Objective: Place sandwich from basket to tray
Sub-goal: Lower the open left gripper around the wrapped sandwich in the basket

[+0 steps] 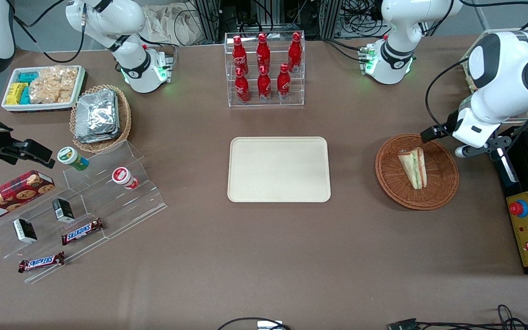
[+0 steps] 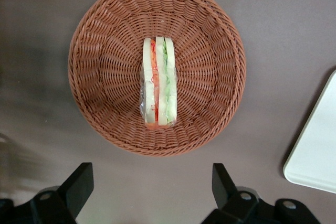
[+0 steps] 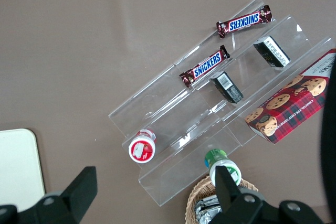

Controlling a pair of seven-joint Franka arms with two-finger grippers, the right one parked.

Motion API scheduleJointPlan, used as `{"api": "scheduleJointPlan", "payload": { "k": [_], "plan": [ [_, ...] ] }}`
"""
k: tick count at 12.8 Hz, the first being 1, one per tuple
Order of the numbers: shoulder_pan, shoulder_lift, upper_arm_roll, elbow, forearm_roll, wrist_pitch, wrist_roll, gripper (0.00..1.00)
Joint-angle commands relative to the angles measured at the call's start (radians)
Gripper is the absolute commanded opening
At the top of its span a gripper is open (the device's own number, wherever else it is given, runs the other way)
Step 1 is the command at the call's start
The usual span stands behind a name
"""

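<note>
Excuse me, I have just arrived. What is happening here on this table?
The working robot arm is about to pick up a sandwich. The sandwich lies in a brown basket, untouched. The arm's end effector hangs above the table beside the basket, its fingers open and holding nothing. The beige tray, where the sandwich should go, has nothing on it and sits beside the basket, toward the middle of the table.

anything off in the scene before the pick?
Nothing stands out. The sandwich sits on edge, intact, in the basket; the tray is bare and square to the table; the open gripper hovers above the basket's rim.
</note>
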Motion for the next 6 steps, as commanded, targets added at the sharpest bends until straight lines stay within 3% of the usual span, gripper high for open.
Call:
{"api": "scheduleJointPlan", "payload": {
  "k": [1, 6],
  "plan": [
    [0.009, 0.005, -0.002, -0.073, 0.007, 0.103, 0.017, 1.0],
    [0.0, 0.107, 0.027, -0.179, 0.007, 0.312, 0.042, 1.0]
  ]
}}
